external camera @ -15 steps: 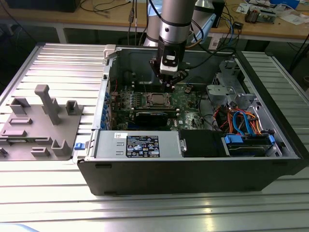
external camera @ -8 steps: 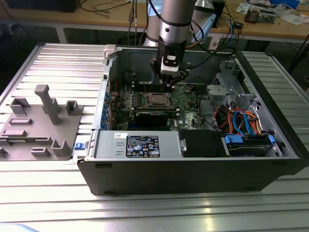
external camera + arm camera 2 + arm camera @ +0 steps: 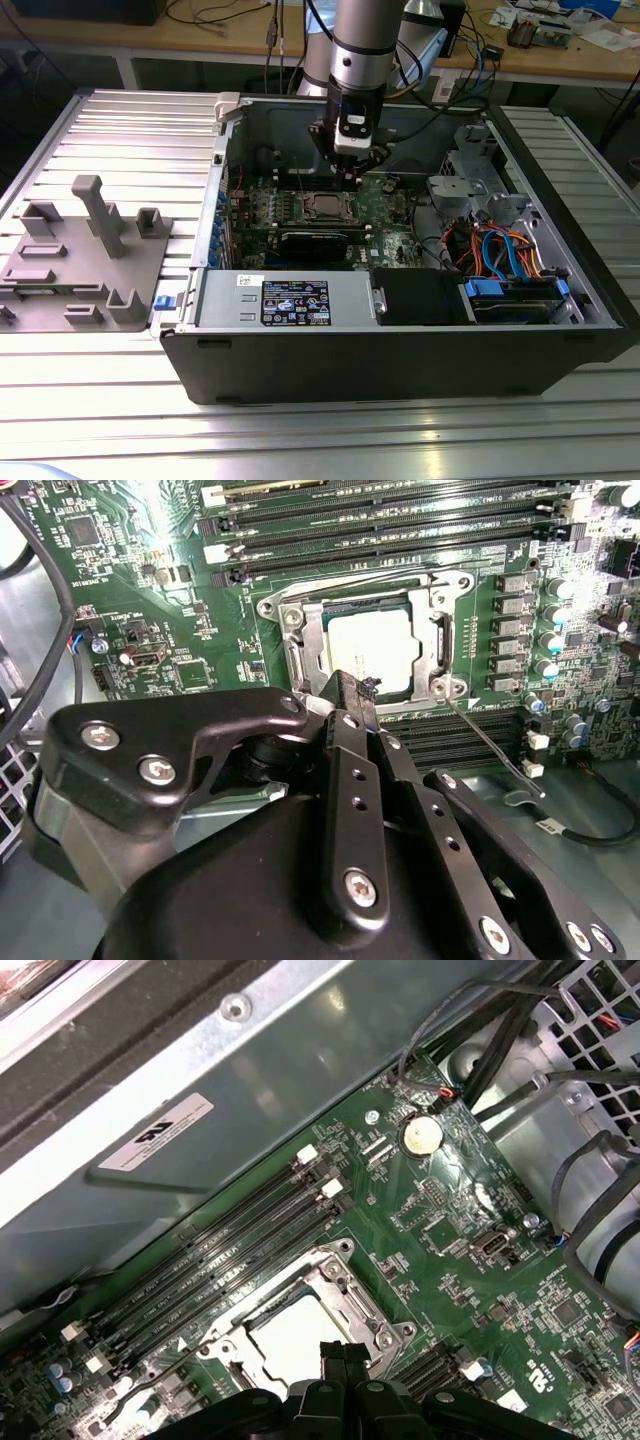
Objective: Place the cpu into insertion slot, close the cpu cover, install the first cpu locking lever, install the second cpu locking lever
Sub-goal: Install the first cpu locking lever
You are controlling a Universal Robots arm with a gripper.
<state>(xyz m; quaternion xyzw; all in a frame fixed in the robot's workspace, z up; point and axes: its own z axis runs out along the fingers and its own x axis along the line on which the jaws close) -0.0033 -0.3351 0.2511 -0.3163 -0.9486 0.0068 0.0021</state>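
Note:
The cpu (image 3: 375,648) lies flat in the insertion slot (image 3: 300,645) on the green board, its silvery top showing. The cpu cover (image 3: 437,640) is down around it as a metal frame. A thin locking lever (image 3: 492,748) sticks out from the socket's corner, away from the frame. My gripper (image 3: 352,688) hangs just above the socket's edge, fingers pressed together with nothing between them. In the first wrist view the cpu (image 3: 292,1338) sits inside the cpu cover (image 3: 345,1278), with the gripper (image 3: 345,1352) over its rim. In the exterior view the gripper (image 3: 350,172) hovers above the cpu (image 3: 328,207) inside the open computer case.
Long memory slots (image 3: 380,520) run beside the socket. A black card (image 3: 318,243) and a grey power supply box (image 3: 285,298) lie nearer the exterior camera. Coloured cables (image 3: 500,250) fill the case on the exterior view's right. A grey fixture (image 3: 85,255) stands outside the case.

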